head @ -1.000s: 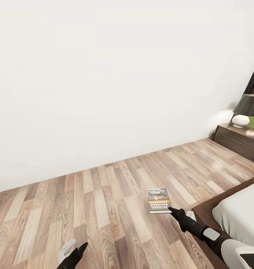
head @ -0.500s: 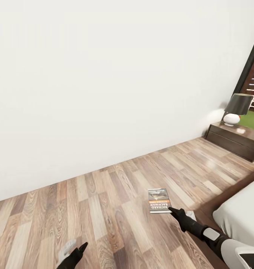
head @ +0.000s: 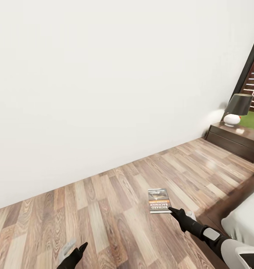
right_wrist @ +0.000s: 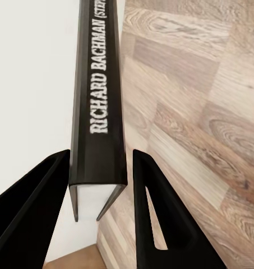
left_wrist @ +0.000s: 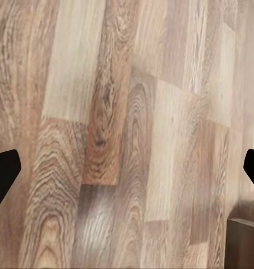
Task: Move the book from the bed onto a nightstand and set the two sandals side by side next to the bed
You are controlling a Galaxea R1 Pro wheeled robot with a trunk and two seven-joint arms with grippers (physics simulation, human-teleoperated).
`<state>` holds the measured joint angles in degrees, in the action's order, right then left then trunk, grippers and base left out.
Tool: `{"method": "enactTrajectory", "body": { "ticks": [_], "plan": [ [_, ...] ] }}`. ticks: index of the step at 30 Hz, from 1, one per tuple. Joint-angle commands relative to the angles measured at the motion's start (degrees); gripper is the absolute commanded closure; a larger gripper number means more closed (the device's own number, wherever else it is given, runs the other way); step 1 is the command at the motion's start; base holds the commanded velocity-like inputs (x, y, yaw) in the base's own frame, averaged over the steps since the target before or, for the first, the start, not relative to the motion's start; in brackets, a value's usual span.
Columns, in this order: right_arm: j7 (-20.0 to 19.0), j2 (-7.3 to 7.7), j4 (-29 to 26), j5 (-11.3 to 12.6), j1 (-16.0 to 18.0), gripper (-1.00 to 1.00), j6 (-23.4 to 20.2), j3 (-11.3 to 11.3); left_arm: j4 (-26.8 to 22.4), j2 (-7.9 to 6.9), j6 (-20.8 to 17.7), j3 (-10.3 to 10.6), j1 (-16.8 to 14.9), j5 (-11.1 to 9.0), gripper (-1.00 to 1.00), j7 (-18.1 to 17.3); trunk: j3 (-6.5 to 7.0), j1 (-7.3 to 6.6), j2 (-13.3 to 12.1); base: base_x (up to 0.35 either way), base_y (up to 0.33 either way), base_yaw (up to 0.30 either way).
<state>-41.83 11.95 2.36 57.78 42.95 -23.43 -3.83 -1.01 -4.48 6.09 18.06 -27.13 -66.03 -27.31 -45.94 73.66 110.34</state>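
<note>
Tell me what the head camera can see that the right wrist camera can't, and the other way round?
Head view: the nightstand with a lamp on it, a corner of the bed, and the book's front cover. Right wrist view: the book's spine reading RICHARD BACHMAN, close up, clamped between the right gripper's two black fingers. Both: the book, the white wall and the wooden floor.

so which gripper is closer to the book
Right. The right gripper is shut on the book; the left gripper hangs open over the floor, well apart.
</note>
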Motion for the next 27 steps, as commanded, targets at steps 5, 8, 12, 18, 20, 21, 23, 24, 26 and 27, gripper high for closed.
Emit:
{"method": "enactTrajectory", "body": {
  "ticks": [5, 8, 12, 18, 20, 21, 23, 24, 26, 27],
  "plan": [
    [-0.19, 0.00, 0.19, 0.69, 0.11, 1.00, -0.46, -0.12, 0.05, -0.01, 0.24, 0.48, -0.03, -0.33, -1.00, -0.14, -0.05, 0.01, 0.02, 0.208, 0.138, -0.132],
    [-0.13, -0.03, 0.19, 0.67, 0.11, 1.00, -0.47, -0.12, 0.05, -0.01, 0.24, 0.45, -0.03, -0.33, -1.00, -0.15, -0.05, 0.01, 0.02, 0.209, 0.140, -0.145],
    [-0.10, -0.03, 0.19, 0.67, 0.11, 1.00, -0.48, -0.12, 0.05, -0.01, 0.24, 0.44, -0.03, -0.33, -1.00, -0.13, -0.05, 0.01, 0.02, 0.210, 0.142, -0.153],
    [-0.18, -0.03, 0.19, 0.66, 0.11, 1.00, -0.48, -0.12, 0.05, -0.01, 0.24, 0.46, -0.03, -0.33, -1.00, -0.13, -0.05, 0.01, 0.02, 0.211, 0.145, -0.158],
    [-0.21, -0.01, 0.19, 0.63, 0.11, 1.00, -0.48, -0.12, 0.05, -0.01, 0.24, 0.45, -0.03, -0.33, -1.00, -0.13, -0.05, 0.01, 0.02, 0.212, 0.148, -0.159],
    [-0.22, -0.03, 0.19, 0.62, 0.11, 1.00, -0.48, -0.12, 0.05, -0.01, 0.24, 0.45, -0.03, -0.33, -1.00, -0.14, -0.05, 0.01, 0.02, 0.214, 0.149, -0.159],
    [-0.24, -0.02, 0.19, 0.60, 0.11, 1.00, -0.48, -0.12, 0.05, -0.01, 0.24, 0.43, -0.03, -0.31, -1.00, -0.16, -0.05, 0.01, 0.02, 0.214, 0.150, -0.159],
    [-0.25, -0.01, 0.19, 0.60, 0.11, 1.00, -0.48, -0.12, 0.05, -0.01, 0.24, 0.42, -0.03, -0.32, -1.00, -0.15, -0.05, 0.01, 0.02, 0.215, 0.150, -0.160],
    [-0.25, -0.02, 0.19, 0.59, 0.11, 1.00, -0.48, -0.12, 0.05, -0.01, 0.24, 0.45, -0.03, -0.32, -1.00, -0.14, -0.05, 0.01, 0.02, 0.215, 0.151, -0.160],
    [-0.25, -0.02, 0.19, 0.58, 0.11, 1.00, -0.48, -0.12, 0.05, -0.01, 0.24, 0.44, -0.03, -0.32, -1.00, -0.15, -0.05, 0.01, 0.02, 0.216, 0.152, -0.160]
  ]
}}
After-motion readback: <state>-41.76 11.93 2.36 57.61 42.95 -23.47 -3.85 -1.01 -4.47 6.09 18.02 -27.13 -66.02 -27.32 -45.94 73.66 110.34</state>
